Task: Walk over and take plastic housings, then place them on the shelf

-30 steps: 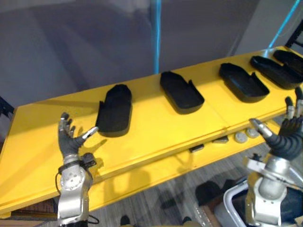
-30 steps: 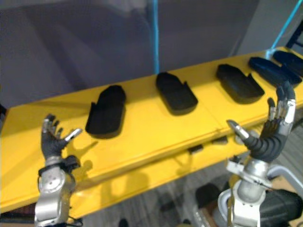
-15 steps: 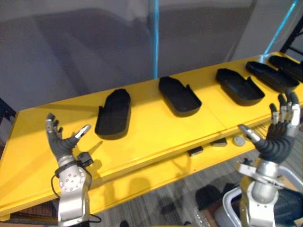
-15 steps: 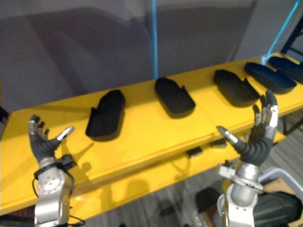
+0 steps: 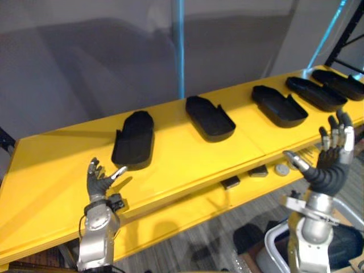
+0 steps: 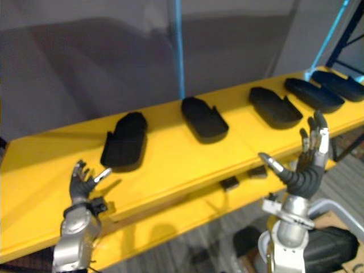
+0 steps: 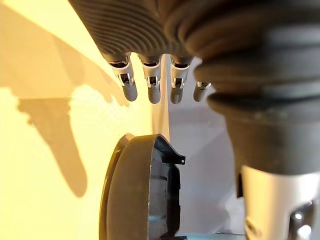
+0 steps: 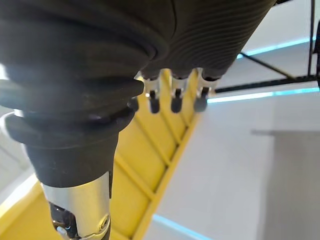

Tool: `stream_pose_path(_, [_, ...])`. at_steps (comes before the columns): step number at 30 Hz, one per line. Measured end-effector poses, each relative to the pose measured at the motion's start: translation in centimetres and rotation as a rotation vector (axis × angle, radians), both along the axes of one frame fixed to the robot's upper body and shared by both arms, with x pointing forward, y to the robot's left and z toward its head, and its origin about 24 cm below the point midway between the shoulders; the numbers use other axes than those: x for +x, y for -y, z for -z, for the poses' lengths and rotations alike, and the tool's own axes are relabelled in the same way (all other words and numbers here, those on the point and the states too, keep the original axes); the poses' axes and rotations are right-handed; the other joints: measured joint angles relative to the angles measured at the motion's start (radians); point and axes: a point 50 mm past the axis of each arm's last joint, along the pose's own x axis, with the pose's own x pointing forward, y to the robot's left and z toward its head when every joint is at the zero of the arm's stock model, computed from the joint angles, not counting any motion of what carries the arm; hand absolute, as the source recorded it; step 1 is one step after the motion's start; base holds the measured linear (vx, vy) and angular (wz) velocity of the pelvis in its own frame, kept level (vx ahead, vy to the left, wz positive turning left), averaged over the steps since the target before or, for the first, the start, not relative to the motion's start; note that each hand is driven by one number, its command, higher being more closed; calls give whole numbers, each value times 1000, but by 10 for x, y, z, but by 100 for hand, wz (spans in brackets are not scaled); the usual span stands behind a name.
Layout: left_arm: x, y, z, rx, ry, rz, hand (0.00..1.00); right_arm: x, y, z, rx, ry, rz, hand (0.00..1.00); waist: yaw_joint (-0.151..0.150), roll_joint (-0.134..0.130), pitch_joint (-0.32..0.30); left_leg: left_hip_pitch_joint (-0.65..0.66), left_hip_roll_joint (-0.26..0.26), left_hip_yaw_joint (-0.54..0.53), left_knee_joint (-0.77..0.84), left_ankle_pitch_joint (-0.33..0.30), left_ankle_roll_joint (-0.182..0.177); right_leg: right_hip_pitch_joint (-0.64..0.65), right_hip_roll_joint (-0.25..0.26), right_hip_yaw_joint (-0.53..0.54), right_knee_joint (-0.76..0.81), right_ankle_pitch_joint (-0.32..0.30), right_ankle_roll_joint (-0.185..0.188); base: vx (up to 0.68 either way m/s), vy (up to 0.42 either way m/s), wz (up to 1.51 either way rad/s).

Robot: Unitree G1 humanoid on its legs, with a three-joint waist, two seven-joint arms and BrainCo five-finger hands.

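Observation:
Several black plastic housings lie in a row on the yellow table (image 5: pixel 187 162): one at the left (image 5: pixel 134 138), one in the middle (image 5: pixel 210 117), one further right (image 5: pixel 278 105), and more at the far right (image 5: pixel 315 92). My left hand (image 5: pixel 99 183) is raised over the table's near part, just short of the left housing (image 7: pixel 142 192), fingers straight and open, holding nothing. My right hand (image 5: pixel 331 159) is lifted off the table's front edge at the right, fingers spread and open, empty.
A lower yellow ledge (image 5: pixel 250 185) under the table's front holds small dark blocks (image 5: pixel 230 182) and round grey discs (image 5: pixel 282 169). A grey wall with a blue vertical strip (image 5: pixel 178 48) stands behind. A dark rack frame (image 5: pixel 347 28) rises at the far right.
The camera has shifted, so the whole table sits further left. My left hand has dropped lower and nearer the table's front edge. My right hand stays raised and open.

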Motion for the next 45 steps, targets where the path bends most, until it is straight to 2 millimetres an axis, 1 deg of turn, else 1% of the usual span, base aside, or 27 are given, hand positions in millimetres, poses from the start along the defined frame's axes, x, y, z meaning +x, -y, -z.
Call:
stream_pose_path(11, [1, 0, 6, 11, -39, -1, 0, 0, 0, 0, -2, -1, -3, 0, -2, 0, 0, 2, 3, 9, 0, 2, -2, -5, 3, 8, -1, 4, -3, -2, 1, -2])
stream_pose_path(14, [4, 2, 10, 56, -70, 39, 0, 0, 0, 0, -6, -3, -8, 0, -2, -1, 0, 2, 3, 11, 0, 2, -2, -7, 4, 10, -1, 4, -4, 0, 0, 0])
stream_pose_path(19, [11, 3, 8, 57, -66, 54, 0, 1, 1, 3, -5, -18, -8, 0, -4, -3, -1, 2, 4, 15, 0, 2, -2, -10, 5, 15, -1, 6, -5, 0, 1, -2])
stream_pose_path(24, [11, 3, 13, 56, -88, 57, 0, 3, 1, 6, 2, -33, -9, 0, -14, -3, -1, 3, 11, 18, 0, 4, -6, -11, 13, 19, -1, 8, -7, -2, -3, -1])
stream_pose_path(29, [12, -4, 14, 88, -105, 56, 0, 3, 2, 6, -4, -34, -14, 0, -19, -5, 0, 16, 14, 38, 0, 4, -6, -12, 16, 40, -4, 9, -11, -12, -3, -11])
stream_pose_path(34, [18, -3, 15, 82, -107, 68, 0, 3, 1, 6, -12, -37, -25, 0, -24, -7, 1, 17, 14, 45, -1, 4, -6, -12, 18, 51, -17, 9, -12, -20, -2, -5])
stream_pose_path(38, [20, 2, 14, 81, -99, 122, 0, 3, 1, 6, -12, -36, -25, 0, -23, -7, 1, 17, 14, 46, -1, 4, -6, -12, 19, 54, -18, 9, -12, 0, 0, 0])
stream_pose_path(45, [22, 4, 12, 92, -100, 206, 0, 3, 1, 6, -11, -36, -24, 0, -23, -7, 1, 16, 13, 44, -1, 4, -6, -11, 19, 53, -18, 10, -11, 0, 0, 0])
